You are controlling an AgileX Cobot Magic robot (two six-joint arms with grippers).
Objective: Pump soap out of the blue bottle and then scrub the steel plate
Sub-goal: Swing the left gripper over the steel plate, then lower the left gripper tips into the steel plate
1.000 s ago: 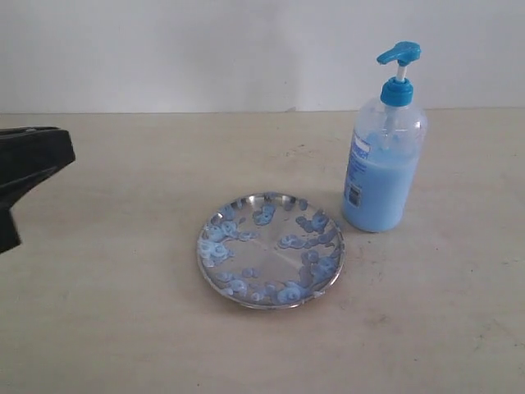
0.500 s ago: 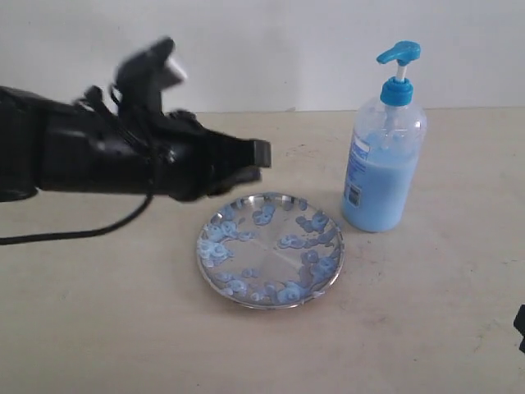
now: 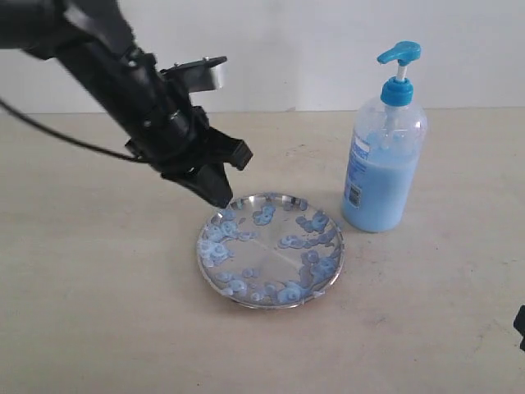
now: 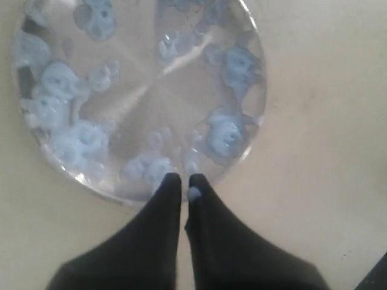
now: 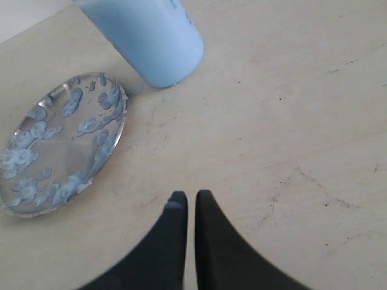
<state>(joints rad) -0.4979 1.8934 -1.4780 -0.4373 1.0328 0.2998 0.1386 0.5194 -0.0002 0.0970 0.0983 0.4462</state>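
Both closed: left tool (image 4: 184,180) perhaps touching steel plate (image 4: 156,86); right tool (image 5: 188,196) apart.

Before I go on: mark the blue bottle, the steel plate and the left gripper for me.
blue bottle (image 3: 385,176), exterior view, on the liquid-filled body.
steel plate (image 3: 269,254), exterior view, on bare steel near its centre.
left gripper (image 4: 183,179), left wrist view, midway between its fingertips, at the plate's edge.

Pale beige matte tabletop (image 3: 98,328), flat, runs from the near edge of the exterior view back to a straight far edge. Faint dark scuffs and thin scratches (image 5: 305,178) mark its surface, clearest in the right wrist view. Plain white wall (image 3: 287,49) rises directly behind.
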